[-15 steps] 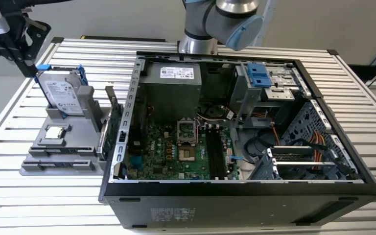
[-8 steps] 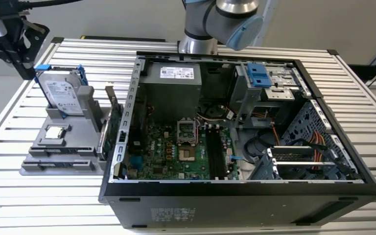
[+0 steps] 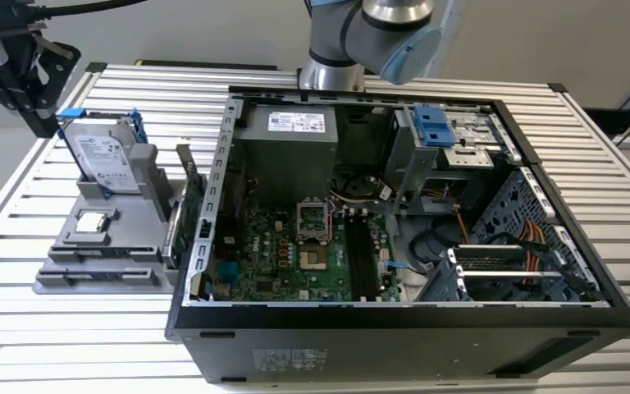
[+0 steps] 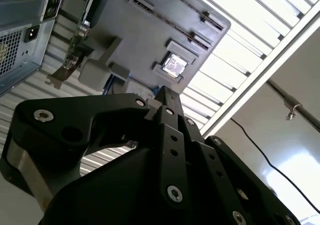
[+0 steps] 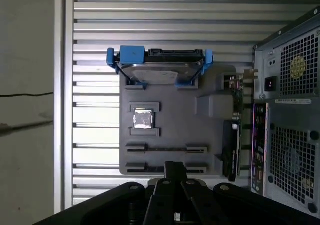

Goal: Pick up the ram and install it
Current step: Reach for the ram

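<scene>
The ram [image 5: 166,148] is a thin dark stick standing on edge between two clips of the grey holder tray [image 5: 172,105], just past the square silver chip [image 5: 143,119]. In the exterior view the ram [image 3: 109,254] sits near the front of that tray [image 3: 63,283], at the exterior view's left of the open computer case [image 3: 403,316]. My gripper [image 5: 175,169] hangs above the tray's near edge, well clear of the ram, with its fingers together and nothing between them. It also shows over the tray in the second wrist view [image 4: 165,95] and at the upper left of the exterior view [image 3: 30,86].
A silver hard drive in a blue frame [image 3: 102,160] stands at the tray's back. A green card with a metal bracket [image 3: 189,213] stands between tray and case. The motherboard's long black memory slots [image 3: 364,258] lie inside the case. The slatted metal table [image 3: 75,345] carries everything.
</scene>
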